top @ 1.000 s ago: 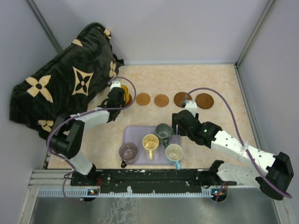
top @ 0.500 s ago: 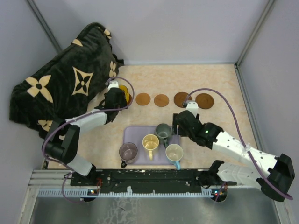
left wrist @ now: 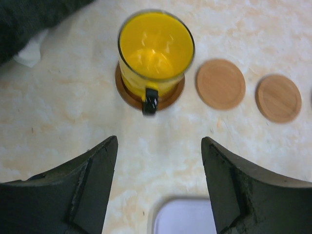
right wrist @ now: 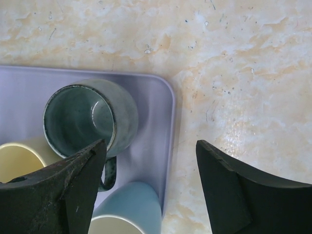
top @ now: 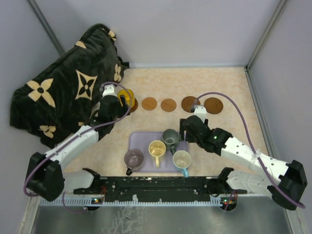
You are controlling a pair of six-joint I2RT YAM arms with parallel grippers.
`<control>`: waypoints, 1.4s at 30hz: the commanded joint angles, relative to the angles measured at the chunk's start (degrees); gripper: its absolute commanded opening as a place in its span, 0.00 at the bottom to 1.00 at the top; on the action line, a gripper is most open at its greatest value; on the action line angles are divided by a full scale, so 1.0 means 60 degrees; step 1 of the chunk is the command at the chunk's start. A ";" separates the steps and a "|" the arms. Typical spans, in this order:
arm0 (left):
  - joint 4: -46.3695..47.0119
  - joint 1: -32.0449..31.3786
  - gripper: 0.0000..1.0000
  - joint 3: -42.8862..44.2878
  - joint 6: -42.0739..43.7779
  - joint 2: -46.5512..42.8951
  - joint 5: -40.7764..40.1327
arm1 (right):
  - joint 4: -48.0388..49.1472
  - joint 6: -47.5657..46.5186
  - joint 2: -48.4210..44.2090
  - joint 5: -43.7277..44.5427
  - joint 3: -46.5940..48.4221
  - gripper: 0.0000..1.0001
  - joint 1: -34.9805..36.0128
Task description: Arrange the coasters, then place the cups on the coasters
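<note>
Nearest the arm bases, the lavender tray (top: 139, 139) holds four cups. The mauve-grey cup (top: 133, 158) and the white cup with the light blue handle (right wrist: 131, 204) sit on its near side. The cream cup (right wrist: 19, 161) and the dark grey-green cup (right wrist: 80, 117) sit behind them.

The right gripper (right wrist: 150, 146) hangs over the tray's far right corner with its fingers spread wide and nothing held between them. The dark grey-green cup stands upright just beyond the tip of the finger on the left of the wrist view; whether that finger touches it cannot be told. The cream cup is partly hidden behind the same finger. Between the fingers lie only the tray's corner, part of the white cup with the light blue handle and bare table (right wrist: 234, 73).

The left gripper (left wrist: 160, 146) is also wide apart and grips nothing. Past its fingertips, clear of both, the yellow cup (left wrist: 156, 48) stands upright on a coaster (left wrist: 127, 95), its dark handle pointing back toward the gap between the fingers. Beyond the right-hand fingertip lie a second coaster (left wrist: 220, 84) and a third coaster (left wrist: 278, 98), both bare. A fourth coaster (top: 190, 103) and a fifth coaster (top: 213, 105) continue the row, beyond the right gripper's fingers.

Farthest off, beyond the left-hand finger, lies the dark patterned blanket (top: 63, 87).
</note>
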 commanded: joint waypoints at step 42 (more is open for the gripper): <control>-0.8182 -0.7270 0.91 -0.0479 -0.5476 -0.4176 0.0087 | 0.0998 -0.0584 0.0599 -0.0144 0.0097 0.80 -0.2199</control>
